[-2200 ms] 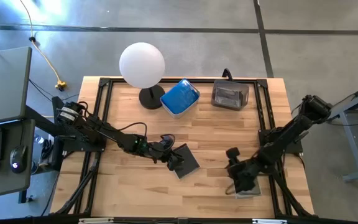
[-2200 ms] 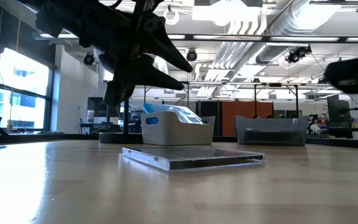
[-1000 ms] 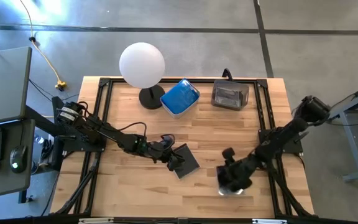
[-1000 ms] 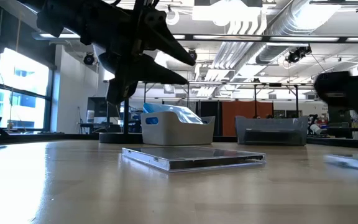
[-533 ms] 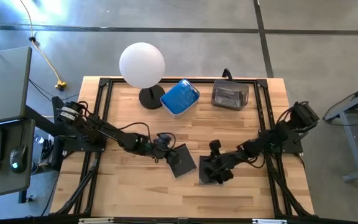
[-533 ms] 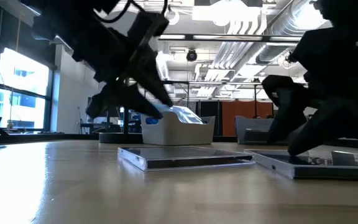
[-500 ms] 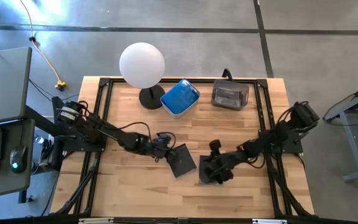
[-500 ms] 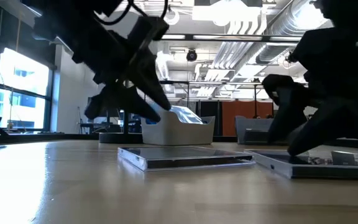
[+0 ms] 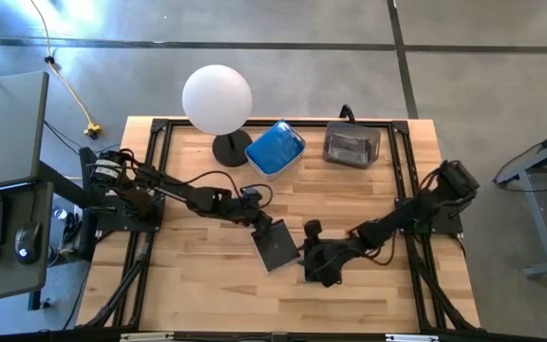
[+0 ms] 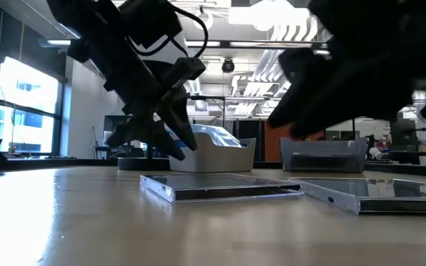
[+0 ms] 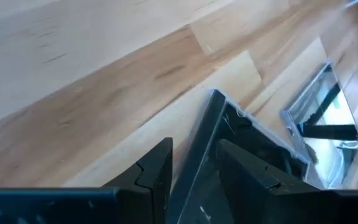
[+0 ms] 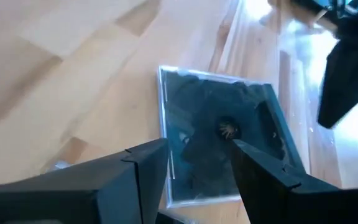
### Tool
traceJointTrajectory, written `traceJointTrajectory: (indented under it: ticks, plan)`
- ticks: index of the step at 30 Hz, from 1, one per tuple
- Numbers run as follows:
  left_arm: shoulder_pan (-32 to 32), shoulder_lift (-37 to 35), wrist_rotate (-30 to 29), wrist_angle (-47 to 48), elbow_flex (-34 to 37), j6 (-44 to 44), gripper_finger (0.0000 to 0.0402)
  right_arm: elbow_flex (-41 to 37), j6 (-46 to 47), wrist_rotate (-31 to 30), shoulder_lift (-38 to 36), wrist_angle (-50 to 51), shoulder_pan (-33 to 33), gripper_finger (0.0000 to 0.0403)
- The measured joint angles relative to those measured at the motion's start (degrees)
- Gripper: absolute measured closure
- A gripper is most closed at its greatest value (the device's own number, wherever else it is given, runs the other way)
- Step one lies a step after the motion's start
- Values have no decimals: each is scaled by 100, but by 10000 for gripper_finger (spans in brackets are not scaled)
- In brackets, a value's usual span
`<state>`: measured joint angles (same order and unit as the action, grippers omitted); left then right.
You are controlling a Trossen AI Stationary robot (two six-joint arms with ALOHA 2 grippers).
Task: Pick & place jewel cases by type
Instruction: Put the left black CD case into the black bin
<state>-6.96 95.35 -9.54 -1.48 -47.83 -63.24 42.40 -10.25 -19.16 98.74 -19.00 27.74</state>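
Observation:
A jewel case with dark insides lies flat at the middle of the table, and it also shows in the low view. A second, clear case lies flat just to its right, and my right gripper mostly hides it in the high view. My left gripper is open. It hovers at the dark case's far left corner, and the case's edge shows between its fingers. My right gripper is open above the second case.
A white tub holding translucent blue cases and a clear tub stand at the table's far edge. A white globe lamp stands to their left. A black frame runs along the table's edges. Bare wood lies to the near left.
My right gripper has slid the second case along the table from the near right to beside the dark case, then has risen off it. My left gripper has moved down and toward the far left. The dark case has turned slightly.

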Motion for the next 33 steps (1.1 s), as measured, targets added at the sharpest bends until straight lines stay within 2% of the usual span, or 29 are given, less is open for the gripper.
traceJointTrajectory:
  ticks: [3,9,13,18,21,26,33]
  plan:
    - [-14,0,19,0,0,-2,278,453,-137,-230,561,312,-10,233]
    - [-15,90,164,129,0,-153,278,1681,-363,-1232,1525,1452,25,233]
    - [-15,231,169,157,-2,-228,278,2289,-301,-1010,1759,2303,16,233]
    - [-15,295,252,108,-17,-260,278,2626,-46,-844,1779,2871,8,233]
    - [-13,295,274,84,-15,-326,278,2685,-175,-883,1781,2985,40,233]
    - [-15,299,631,61,-15,-547,278,2699,122,-748,1778,3186,-76,233]
    - [-9,174,396,-274,4,-33,278,2707,265,-737,1764,3470,-102,234]
